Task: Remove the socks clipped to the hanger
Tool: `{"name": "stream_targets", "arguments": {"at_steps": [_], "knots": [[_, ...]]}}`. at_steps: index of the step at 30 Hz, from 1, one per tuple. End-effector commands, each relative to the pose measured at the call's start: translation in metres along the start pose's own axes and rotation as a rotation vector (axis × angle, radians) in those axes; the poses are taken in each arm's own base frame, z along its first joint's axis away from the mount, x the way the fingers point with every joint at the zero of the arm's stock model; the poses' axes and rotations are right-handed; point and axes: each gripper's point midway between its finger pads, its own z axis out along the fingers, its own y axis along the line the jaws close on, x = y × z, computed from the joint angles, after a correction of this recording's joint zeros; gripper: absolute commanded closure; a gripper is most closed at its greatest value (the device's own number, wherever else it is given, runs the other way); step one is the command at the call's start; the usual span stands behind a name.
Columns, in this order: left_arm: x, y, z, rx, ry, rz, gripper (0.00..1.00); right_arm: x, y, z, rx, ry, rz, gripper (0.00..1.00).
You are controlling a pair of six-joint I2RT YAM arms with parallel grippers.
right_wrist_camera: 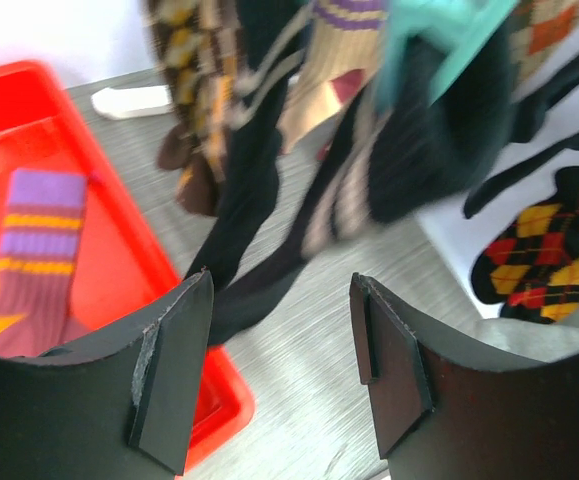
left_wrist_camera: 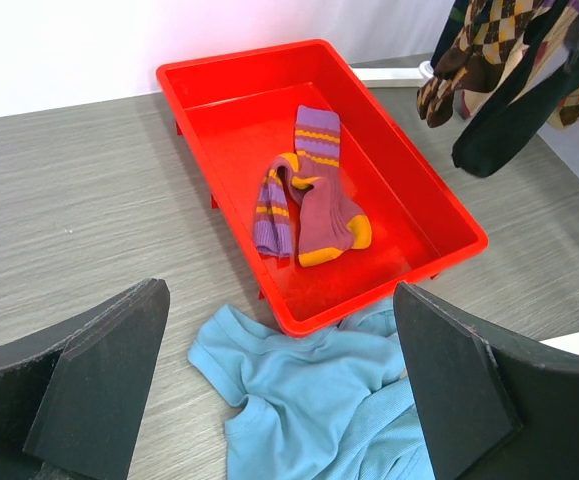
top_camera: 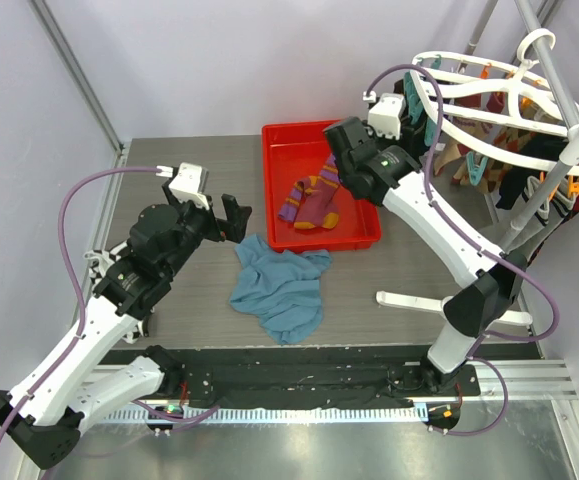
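While parked nearest, left gripper jaws spread full, gripping nothing, just short of one blue shirt. Beyond, one red tray with two purple-orange striped socks. Farthest, right gripper half open, empty, close before one white hanger; clipped socks too bunched to count.

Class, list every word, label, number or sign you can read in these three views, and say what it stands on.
None: no readable text in any view. The red tray, the socks in it, the hanger and the blue cloth carry no print or label.
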Motion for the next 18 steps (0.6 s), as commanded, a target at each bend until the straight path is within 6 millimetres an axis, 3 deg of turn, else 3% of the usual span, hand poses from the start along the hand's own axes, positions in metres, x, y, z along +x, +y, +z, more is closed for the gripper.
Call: {"name": "stream_targets", "arguments": {"at_steps": [1, 2, 5, 6, 9, 12, 18], "knots": [[-0.014, -0.005, -0.001, 0.026, -0.058, -0.009, 0.00, -0.012, -0.012, 0.020, 0.081, -0.037, 0.051, 0.39], [-0.014, -0.005, -0.001, 0.024, -0.058, -0.011, 0.00, -0.012, -0.012, 0.022, 0.080, -0.039, 0.037, 0.41], [-0.014, -0.005, 0.000, 0.020, -0.055, -0.009, 0.00, -0.011, -0.009, 0.023, 0.080, -0.043, 0.035, 0.61], [-0.014, -0.004, 0.000, 0.019, -0.056, -0.009, 0.00, -0.011, -0.011, 0.022, 0.078, -0.043, 0.037, 0.74], [-0.014, -0.004, 0.000, 0.016, -0.058, -0.005, 0.00, -0.007, -0.013, 0.021, 0.063, -0.040, 0.026, 0.90], [-0.012, -0.004, 0.002, 0.017, -0.052, -0.005, 0.00, -0.007, -0.014, 0.017, 0.009, -0.037, 0.036, 0.99], [-0.008, -0.010, 0.006, 0.042, -0.029, -0.009, 0.00, -0.009, -0.022, -0.003, -0.169, -0.034, 0.049, 0.99]]}}
